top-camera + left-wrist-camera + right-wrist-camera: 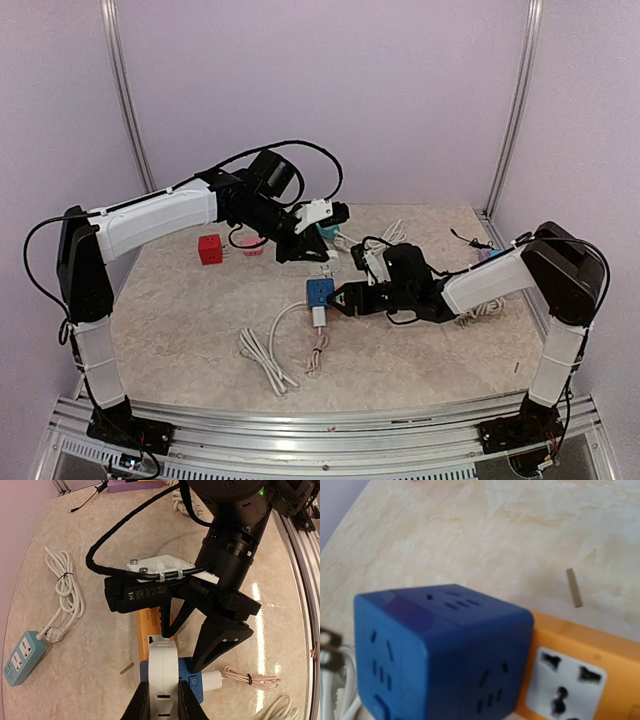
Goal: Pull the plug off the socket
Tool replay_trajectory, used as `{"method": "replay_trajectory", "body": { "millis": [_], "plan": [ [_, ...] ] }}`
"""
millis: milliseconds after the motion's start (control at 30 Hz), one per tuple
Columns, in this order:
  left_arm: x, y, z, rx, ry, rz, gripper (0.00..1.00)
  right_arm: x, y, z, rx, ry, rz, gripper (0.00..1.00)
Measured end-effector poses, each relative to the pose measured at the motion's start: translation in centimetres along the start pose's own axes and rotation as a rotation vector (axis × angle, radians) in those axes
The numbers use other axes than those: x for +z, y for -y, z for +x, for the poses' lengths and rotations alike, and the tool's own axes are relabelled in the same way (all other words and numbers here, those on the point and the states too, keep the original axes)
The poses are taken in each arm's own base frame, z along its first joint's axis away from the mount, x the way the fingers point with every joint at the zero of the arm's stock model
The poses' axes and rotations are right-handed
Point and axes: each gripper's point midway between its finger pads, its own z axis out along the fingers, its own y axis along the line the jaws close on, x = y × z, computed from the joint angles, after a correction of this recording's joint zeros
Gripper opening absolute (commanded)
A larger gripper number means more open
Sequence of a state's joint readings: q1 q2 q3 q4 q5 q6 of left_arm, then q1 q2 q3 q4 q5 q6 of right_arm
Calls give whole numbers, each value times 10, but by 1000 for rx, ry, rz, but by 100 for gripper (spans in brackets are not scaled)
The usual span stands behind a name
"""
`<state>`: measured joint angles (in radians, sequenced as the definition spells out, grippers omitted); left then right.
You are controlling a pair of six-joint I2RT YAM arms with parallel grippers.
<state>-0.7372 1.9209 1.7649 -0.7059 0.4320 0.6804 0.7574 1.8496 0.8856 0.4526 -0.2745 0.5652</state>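
Note:
A blue cube socket (318, 291) sits mid-table against an orange power strip (150, 630). A white plug (216, 680) with a thin pinkish cable (252, 679) is in the cube's side. My left gripper (162, 705) hangs above them, shut on a white rounded block with slots (162, 672) that hides most of the cube. My right gripper (343, 297) is at the cube, its black fingers (220, 645) spread wide apart; whether they touch it I cannot tell. The right wrist view shows the cube (440, 650) and the strip's outlet (565, 685) close up, without fingers.
A teal power strip (22, 657) with a coiled white cord (62, 587) lies at the far side. A red cube (209, 249) and a pink item (250, 246) sit at the left. White cable (265, 360) trails near the front. A purple box (135, 485) is at the right.

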Motion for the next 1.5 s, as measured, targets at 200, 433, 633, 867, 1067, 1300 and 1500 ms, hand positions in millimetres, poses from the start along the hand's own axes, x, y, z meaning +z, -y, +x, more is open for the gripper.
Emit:
{"method": "replay_trajectory", "body": {
  "millis": [200, 433, 633, 867, 1067, 1300, 1500],
  "plan": [
    [-4, -5, 1, -50, 13, -3, 0, -10, 6, -10, -26, -11, 38, 76],
    [-25, -18, -6, -122, 51, -46, 0, -37, -19, -67, -112, 93, 15, 77],
    [-52, -20, -26, -167, 115, -78, 0, -69, -30, -98, -178, 171, 15, 79],
    [-96, 1, -56, -212, 252, -66, 0, -99, -43, -102, -259, 201, -2, 88],
    [-123, 44, -89, -196, 365, -68, 0, -107, -51, -102, -273, 206, -33, 95],
    [-107, 75, -113, -209, 408, -74, 0, -107, -62, -94, -220, 196, -116, 97],
    [-92, 61, -111, -266, 401, -123, 0, -109, -76, -95, -194, 204, -202, 97]
  ]
}}
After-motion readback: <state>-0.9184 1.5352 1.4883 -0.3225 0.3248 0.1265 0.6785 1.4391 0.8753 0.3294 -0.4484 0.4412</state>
